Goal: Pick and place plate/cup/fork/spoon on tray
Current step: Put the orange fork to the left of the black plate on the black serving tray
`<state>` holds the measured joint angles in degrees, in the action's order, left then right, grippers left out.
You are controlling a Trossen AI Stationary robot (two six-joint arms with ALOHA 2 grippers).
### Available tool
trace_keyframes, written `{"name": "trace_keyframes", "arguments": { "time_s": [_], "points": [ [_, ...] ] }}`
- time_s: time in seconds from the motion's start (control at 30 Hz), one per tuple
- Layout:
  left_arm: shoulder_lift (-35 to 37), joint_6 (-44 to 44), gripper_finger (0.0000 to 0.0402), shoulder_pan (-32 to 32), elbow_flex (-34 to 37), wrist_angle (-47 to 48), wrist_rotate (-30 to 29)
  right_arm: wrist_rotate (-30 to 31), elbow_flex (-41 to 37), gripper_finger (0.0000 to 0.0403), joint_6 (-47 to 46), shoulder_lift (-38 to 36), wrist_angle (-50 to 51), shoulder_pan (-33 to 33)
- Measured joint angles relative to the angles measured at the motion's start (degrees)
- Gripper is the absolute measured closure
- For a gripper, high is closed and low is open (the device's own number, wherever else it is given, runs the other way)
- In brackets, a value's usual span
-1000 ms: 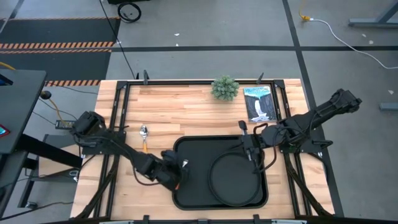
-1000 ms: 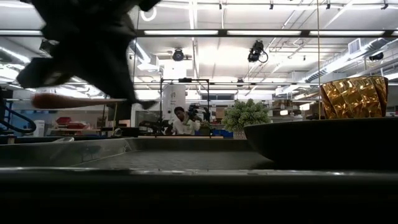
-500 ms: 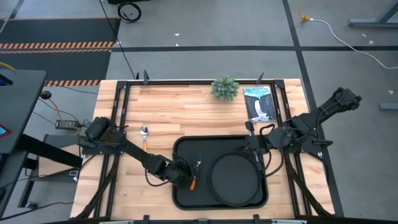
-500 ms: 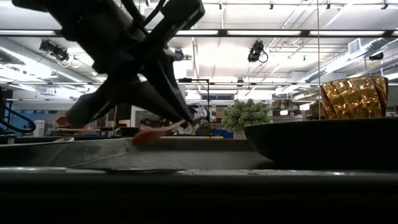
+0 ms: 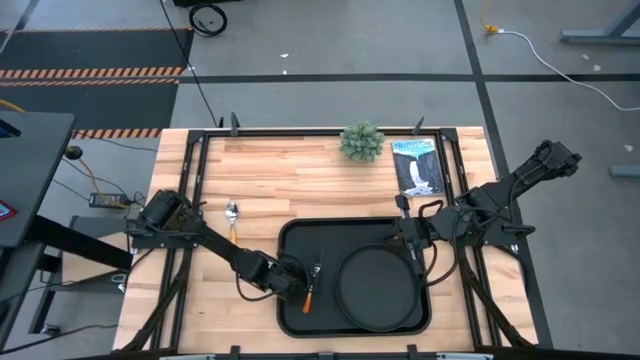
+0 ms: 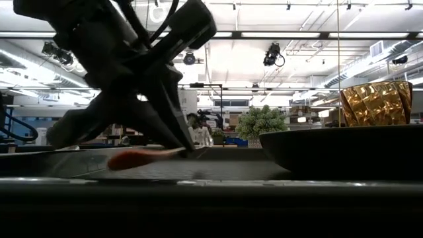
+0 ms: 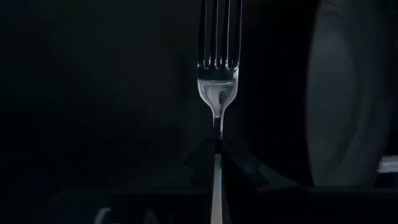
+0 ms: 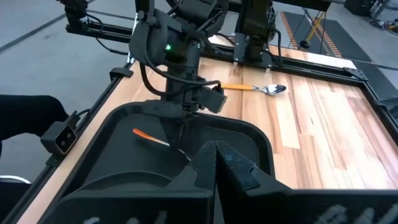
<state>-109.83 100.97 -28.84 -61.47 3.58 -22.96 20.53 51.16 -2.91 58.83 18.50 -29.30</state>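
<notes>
The black tray (image 5: 300, 238) lies at the table's near middle, and the round black plate (image 5: 378, 290) rests on its right half. My left gripper (image 5: 303, 278) is over the tray's left part, just left of the plate, shut on the orange-handled fork (image 5: 310, 295). The amber cup (image 6: 375, 102) shows behind the plate's rim (image 6: 344, 149) in the low view. I cannot make it out from above. The spoon (image 5: 232, 215) lies on the wood left of the tray. My right gripper (image 5: 411, 252) is shut and empty over the plate's far right edge. My left gripper pinches the fork's metal neck (image 7: 217, 127), just behind the tines, between its two fingers. The fingers (image 8: 181, 132) slant down from the table's left. The fork slopes, its orange handle end (image 6: 129, 159) low over the tray floor. I cannot tell whether that end touches the tray.
A small green plant (image 5: 362, 141) and a booklet (image 5: 417, 168) stand at the table's far edge. Bare wood lies between them and the tray. The tray's raised lip (image 8: 118, 115) runs around the left gripper's place.
My left gripper has gone toward the table's right edge, in over the tray's left part toward the plate, and down. The fork has gone with it, from well above the tray to just over its floor, its handle end now lowest.
</notes>
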Motion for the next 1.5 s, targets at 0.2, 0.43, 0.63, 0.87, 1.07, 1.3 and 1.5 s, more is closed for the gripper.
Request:
{"name": "trace_keyframes", "arguments": {
  "time_s": [0.2,0.43,0.63,0.87,1.07,1.3,1.5],
  "points": [
    [-0.2,0.4,0.0372,0.5,-0.1,-0.6,-0.2,0.0,0.0,0.0391,0.1,0.0,-0.4,0.0],
    [-0.2,0.0,0.0366,0.8,-0.1,-0.8,0.0,0.0,0.0,0.0391,0.1,0.0,-0.4,0.0],
    [-0.2,-0.1,0.0312,1.0,-0.1,-0.8,0.0,0.0,0.0,0.0391,0.1,0.0,-0.4,0.0],
    [1.5,-7.3,0.0266,2.4,0.0,-0.8,1.1,0.0,0.0,0.0391,0.1,0.0,-0.4,0.0],
    [2.8,-22.1,0.0275,3.6,-0.1,0.5,12.8,0.0,0.0,0.0391,0.1,0.0,-0.8,0.0],
    [2.8,-49.5,0.029,2.5,-0.1,1.2,21.8,0.0,0.0,0.0391,0.0,0.0,-1.3,0.0],
    [2.6,-62.9,0.0292,0.6,-0.1,1.3,22.7,0.0,0.0,0.0391,0.0,0.0,-2.0,0.0]
  ]
}}
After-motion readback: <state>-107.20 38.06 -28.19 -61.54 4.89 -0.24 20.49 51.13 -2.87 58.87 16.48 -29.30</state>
